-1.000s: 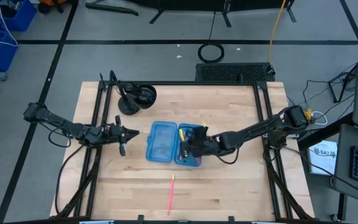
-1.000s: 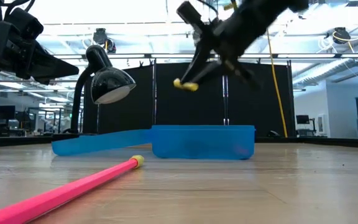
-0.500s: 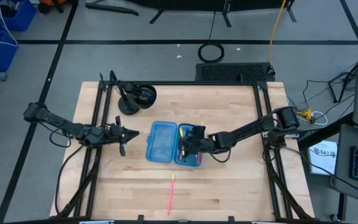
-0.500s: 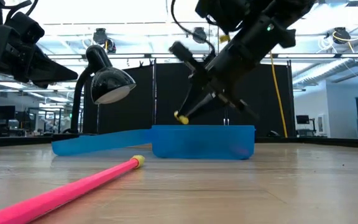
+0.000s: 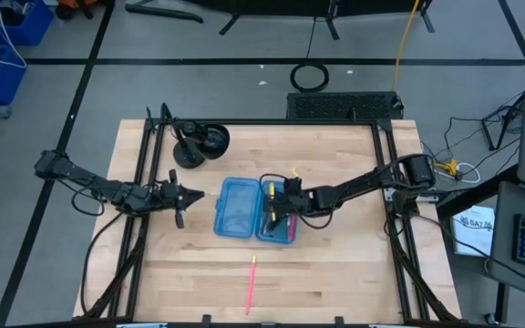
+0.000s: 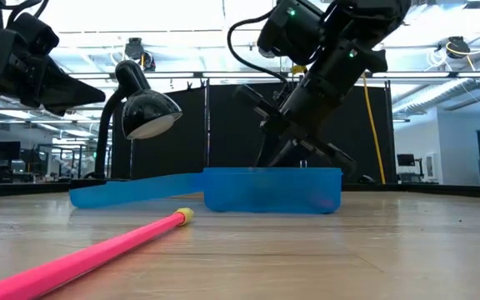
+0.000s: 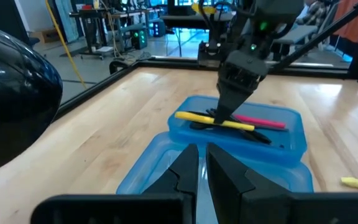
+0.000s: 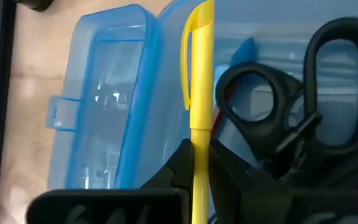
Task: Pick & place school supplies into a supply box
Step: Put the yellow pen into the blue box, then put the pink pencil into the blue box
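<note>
The light-blue supply box (image 5: 235, 210) lies open at the table's middle, lid half to the left, tray half to the right. Black-handled scissors (image 8: 253, 118) and a pink pen (image 7: 263, 121) lie in the tray. My right gripper (image 5: 276, 208) reaches down into the tray, shut on a yellow pen (image 7: 197, 117). Another pink pen (image 5: 251, 284) lies flat on the table nearer the near edge. My left gripper (image 5: 192, 193) hovers shut, left of the lid, holding nothing. My right gripper pinches the yellow pen between its two fingers, about mid-length (image 8: 202, 134). The fingers come slanting down from the right and cross the pen. The pen lies roughly level just above the scissors inside the tray; whether it rests on them cannot be told.
A black desk lamp (image 5: 203, 141) stands on the far left part of the table; its round shade (image 6: 144, 112) hangs above the wood, close to my left arm. Bare wood lies along the near edge on both sides of the loose pink pen (image 6: 82, 258).
My right gripper has gone down from well above the box into the tray, shifting a little toward the far-left, still shut on the yellow pen. The pen has dropped from above the rim to below it. My left arm has kept still.
</note>
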